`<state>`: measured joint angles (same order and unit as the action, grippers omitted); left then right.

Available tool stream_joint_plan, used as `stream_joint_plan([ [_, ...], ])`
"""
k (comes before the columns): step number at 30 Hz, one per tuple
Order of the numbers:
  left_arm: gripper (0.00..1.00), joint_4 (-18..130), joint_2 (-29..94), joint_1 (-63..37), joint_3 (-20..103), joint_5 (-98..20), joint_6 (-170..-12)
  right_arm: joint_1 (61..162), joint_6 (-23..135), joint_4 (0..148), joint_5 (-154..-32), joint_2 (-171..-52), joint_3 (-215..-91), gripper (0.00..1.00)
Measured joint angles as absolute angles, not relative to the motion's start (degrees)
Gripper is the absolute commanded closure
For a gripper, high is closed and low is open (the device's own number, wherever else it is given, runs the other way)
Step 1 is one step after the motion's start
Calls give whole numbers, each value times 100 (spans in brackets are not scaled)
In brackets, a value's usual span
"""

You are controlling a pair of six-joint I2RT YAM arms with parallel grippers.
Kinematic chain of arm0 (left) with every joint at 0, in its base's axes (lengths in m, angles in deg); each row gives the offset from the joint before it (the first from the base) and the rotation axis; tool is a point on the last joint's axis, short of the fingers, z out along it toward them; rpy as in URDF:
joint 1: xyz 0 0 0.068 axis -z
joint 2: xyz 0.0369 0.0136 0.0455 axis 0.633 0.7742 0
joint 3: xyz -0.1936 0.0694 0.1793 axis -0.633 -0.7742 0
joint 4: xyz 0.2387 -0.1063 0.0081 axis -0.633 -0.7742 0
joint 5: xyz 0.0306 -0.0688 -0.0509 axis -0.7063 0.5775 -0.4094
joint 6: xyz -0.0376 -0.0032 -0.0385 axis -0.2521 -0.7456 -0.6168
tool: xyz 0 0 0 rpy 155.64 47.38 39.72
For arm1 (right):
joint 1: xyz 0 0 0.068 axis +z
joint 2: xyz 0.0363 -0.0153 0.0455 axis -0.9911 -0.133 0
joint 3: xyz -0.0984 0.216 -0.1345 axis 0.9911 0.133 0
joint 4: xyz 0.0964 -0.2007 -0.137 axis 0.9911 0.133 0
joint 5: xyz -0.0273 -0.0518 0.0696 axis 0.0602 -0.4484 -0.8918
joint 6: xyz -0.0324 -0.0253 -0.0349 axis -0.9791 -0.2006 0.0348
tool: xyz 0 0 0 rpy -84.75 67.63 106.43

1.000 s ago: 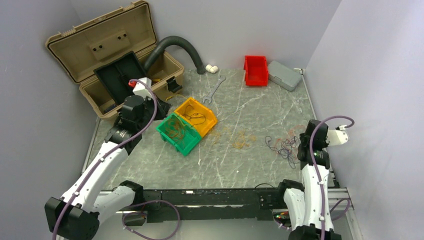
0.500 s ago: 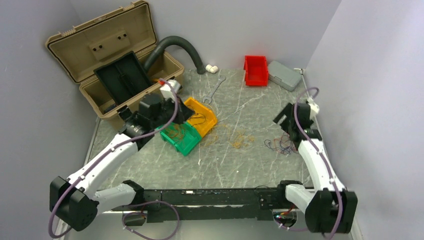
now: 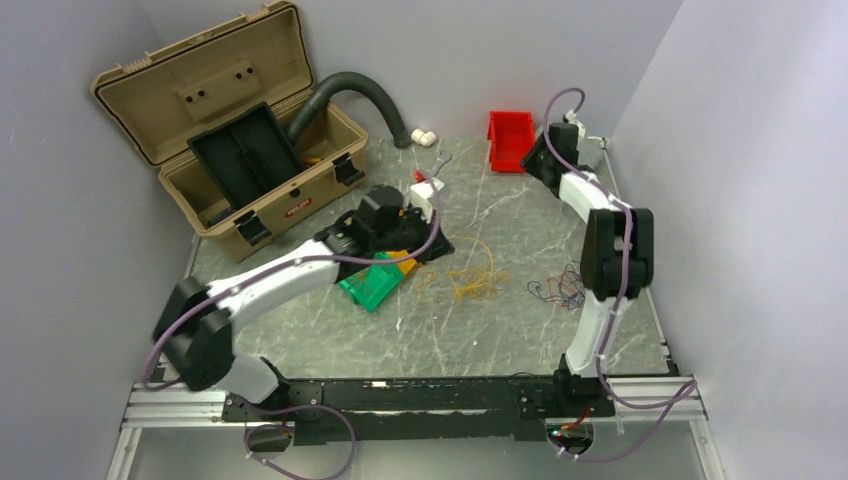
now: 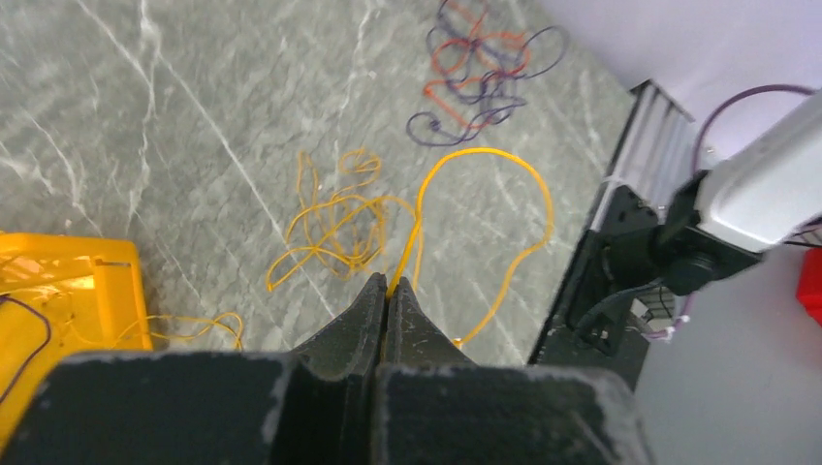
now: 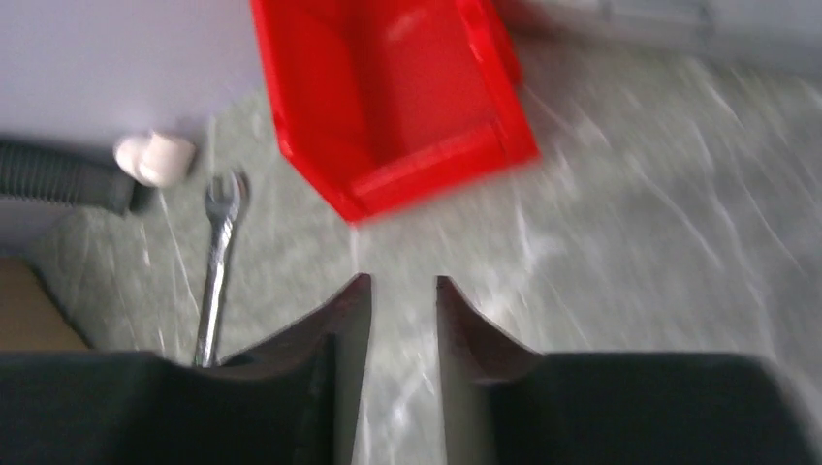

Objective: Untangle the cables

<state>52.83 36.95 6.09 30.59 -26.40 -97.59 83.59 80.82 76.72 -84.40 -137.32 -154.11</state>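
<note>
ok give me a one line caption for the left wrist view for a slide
Left gripper shut on a yellow wire looping over the table, orange tangle beside it, red-and-black tangle beyond.

High top camera overlooks the table point(image 3: 300, 330); close left-wrist view shares its cables point(image 3: 468, 280).

Soft even overhead light, shadows faint. Right wrist view smeared by motion blur: red bin point(image 5: 388, 107) softened, wrench point(image 5: 215, 262) left of bin hazy. Yellow cable point(image 4: 483, 151) rendered sharp.
</note>
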Motion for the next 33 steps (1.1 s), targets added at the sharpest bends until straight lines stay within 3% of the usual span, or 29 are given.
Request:
stream_joint_plan([
  [3, 100, 5224, 4543, 598, 3413, -2590, -9746, 8363, 8189, 7438, -8626, -14834, -16674, 98],
  [9, 89, 4665, 5966, 594, 4598, -2616, -9580, 8363, 8338, 7539, -8615, -16423, -18963, 100],
  [14, 52, 4037, 6842, 592, 5739, -2618, -9383, 8403, 8373, 7970, -8586, -17542, -20480, 100],
  [21, 22, 3161, 8042, 592, 6936, -2540, -9232, 8571, 8301, 8617, -8289, -18090, -20582, 100],
  [23, 2, 2949, 8223, 592, 6936, -2555, -9228, 8619, 8246, 8724, -8250, -18093, -20615, 100],
  [27, 1, 2628, 8459, 594, 6936, -2643, -9256, 8713, 8091, 8767, -8153, -17745, -20069, 100],
  [33, 1, 2437, 8512, 642, 6993, -2811, -9221, 8849, 7934, 8977, -8162, -16434, -18128, 100],
])
